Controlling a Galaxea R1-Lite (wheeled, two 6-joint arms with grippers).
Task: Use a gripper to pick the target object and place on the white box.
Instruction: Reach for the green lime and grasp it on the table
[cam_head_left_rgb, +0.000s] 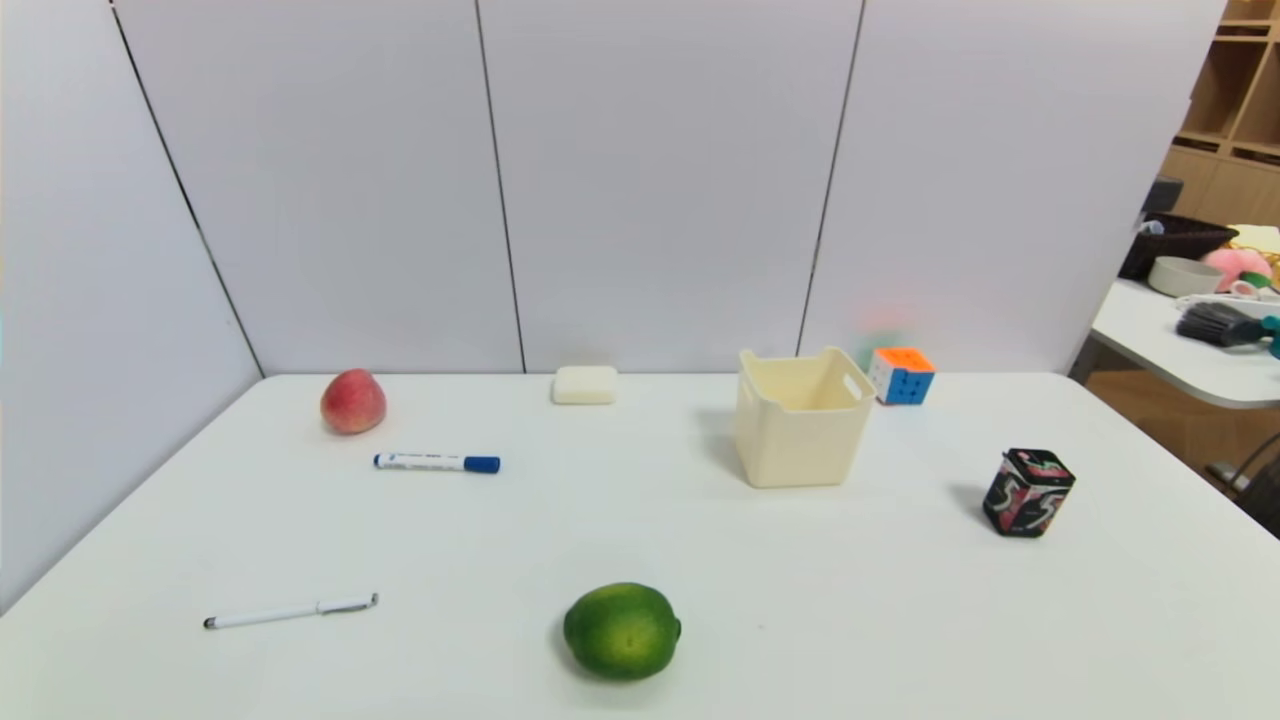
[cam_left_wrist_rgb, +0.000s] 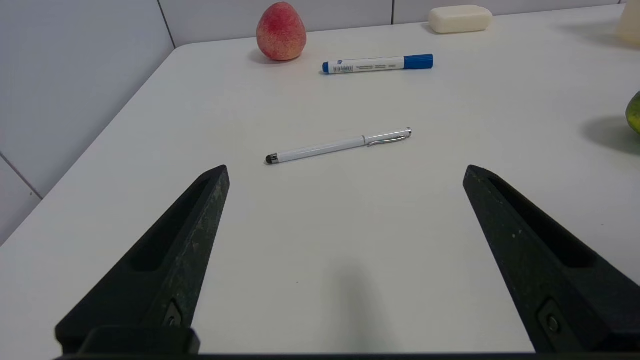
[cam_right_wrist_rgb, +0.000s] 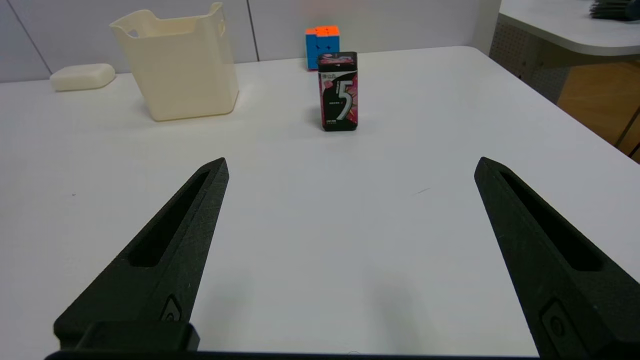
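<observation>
Head view first, and the white table (cam_head_left_rgb: 900, 620) fills about the lower half of it, with neither arm reaching into that picture. Next in size, the white box (cam_head_left_rgb: 800, 425) stands upright toward the far side, right of centre, open top up. Both grippers hang level over the near edge: the left gripper (cam_left_wrist_rgb: 345, 167) has its two black fingers spread wide with nothing between them, and the right gripper (cam_right_wrist_rgb: 350, 162) is spread just as wide, also holding nothing. Down at the near edge, close to the middle, sits the green lime (cam_head_left_rgb: 622, 630), on the tabletop, well apart from the box and touched by no finger. Far left by the wall, a red peach (cam_head_left_rgb: 352, 401). Out right, a black gum tin (cam_head_left_rgb: 1027, 492) stands upright, and a colour cube (cam_head_left_rgb: 902, 375) sits just behind the box. A white soap-like block (cam_head_left_rgb: 584, 385) lies by the back wall. A blue-capped marker (cam_head_left_rgb: 437, 462) lies near the peach, and a slim white pen (cam_head_left_rgb: 290, 611) lies left of the lime.
</observation>
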